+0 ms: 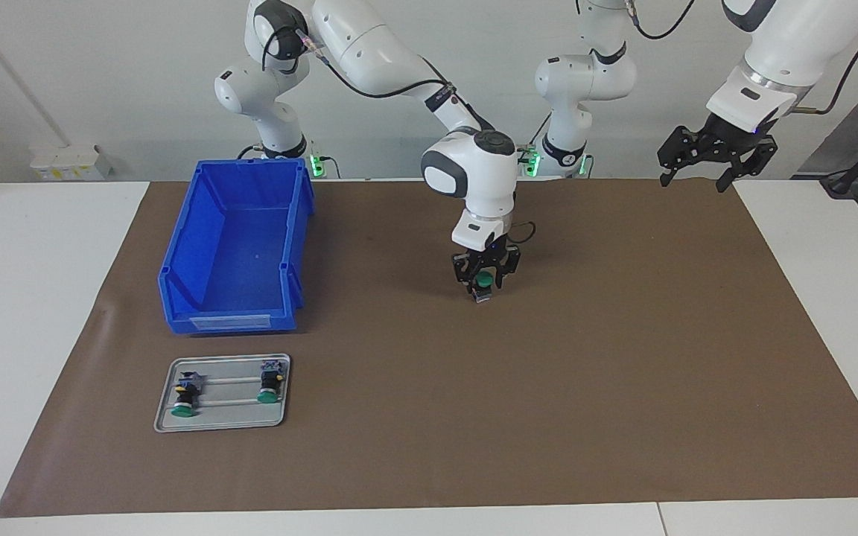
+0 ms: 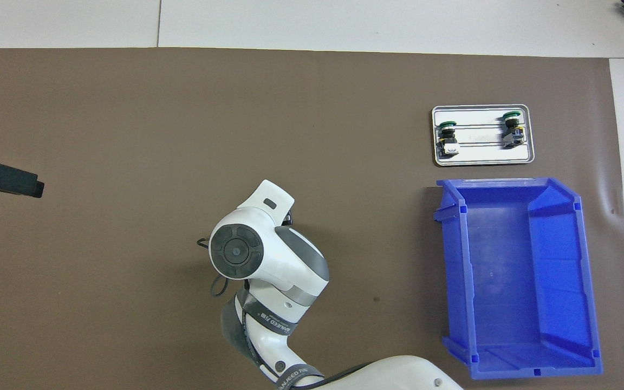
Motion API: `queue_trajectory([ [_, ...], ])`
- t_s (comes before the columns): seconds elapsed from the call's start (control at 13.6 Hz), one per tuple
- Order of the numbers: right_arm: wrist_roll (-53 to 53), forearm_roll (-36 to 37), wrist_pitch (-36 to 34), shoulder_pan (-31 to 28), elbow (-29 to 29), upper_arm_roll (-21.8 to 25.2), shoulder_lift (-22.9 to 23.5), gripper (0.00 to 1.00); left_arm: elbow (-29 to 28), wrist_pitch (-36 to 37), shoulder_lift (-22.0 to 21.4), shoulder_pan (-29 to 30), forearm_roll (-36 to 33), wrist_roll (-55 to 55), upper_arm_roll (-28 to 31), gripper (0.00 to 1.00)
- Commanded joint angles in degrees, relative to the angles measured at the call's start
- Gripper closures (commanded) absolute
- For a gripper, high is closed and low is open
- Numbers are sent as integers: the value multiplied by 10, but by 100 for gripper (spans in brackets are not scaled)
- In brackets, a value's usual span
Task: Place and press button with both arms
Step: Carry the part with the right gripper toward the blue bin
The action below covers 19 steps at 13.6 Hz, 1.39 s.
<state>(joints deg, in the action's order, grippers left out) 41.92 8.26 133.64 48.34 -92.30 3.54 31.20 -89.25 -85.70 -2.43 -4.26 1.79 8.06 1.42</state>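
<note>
Two white robot arms work over a bench covered by a brown mat (image 1: 548, 372). Pointing straight down over the middle of the mat, the right claw (image 1: 484, 286) has its black fingers around a button (image 1: 483, 281), whose green cap shows between them and whose grey base pokes out just below the fingertips; whether the grip is fully tight cannot be told, and whether the base touches the mat cannot be told either. In the overhead view, the right arm's wrist hides both this claw and the button. Raised in the air over the mat's edge at the left arm's end of the bench, the left claw (image 1: 704, 175) waits with its fingers spread wide and nothing between them; only one of its dark fingertips (image 2: 17, 181) reaches into the overhead view. Toward the right arm's end of the bench sits a blue bin (image 1: 176, 253) with nothing in it. Just beside the bin, farther from the robots, lies a small metal tray (image 1: 220, 423). Lying on their sides in the tray are two more green-capped buttons (image 1: 185, 394), well apart from each other.
</note>
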Motion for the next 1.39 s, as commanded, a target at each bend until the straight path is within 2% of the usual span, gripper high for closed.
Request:
queue_trajectory([
  [0.0,-11,6,1,-5,8,-3,3,100,-18,-2,-16,7,6,5,-5,0],
  [0.22,-12,4,-5,-8,12,-2,1,100,-18,-3,-16,7,6,5,-5,0],
  [0.37,-17,0,-35,-24,34,-2,-10,100,-18,-2,-16,7,6,5,-5,0],
  [0.44,-26,-3,-52,-41,31,-3,-37,100,-18,-2,-16,7,6,5,-5,0],
  [0.66,-111,-69,-123,-92,27,-2,-105,100,-18,-2,-16,7,6,5,-5,0],
  [0.88,-149,-70,-183,-155,20,-1,-165,100,-18,-2,-16,7,6,5,-5,0],
  [1.1,-238,-71,-211,-239,-31,-1,-239,100,-19,-3,-16,7,6,5,-5,0],
  [1.17,-274,-71,-232,-272,-54,-1,-261,100,-18,-3,-16,7,6,5,-5,0],
  [1.32,-358,-73,-232,-333,-116,-1,-300,100,-18,-2,-16,7,6,5,-5,0],
])
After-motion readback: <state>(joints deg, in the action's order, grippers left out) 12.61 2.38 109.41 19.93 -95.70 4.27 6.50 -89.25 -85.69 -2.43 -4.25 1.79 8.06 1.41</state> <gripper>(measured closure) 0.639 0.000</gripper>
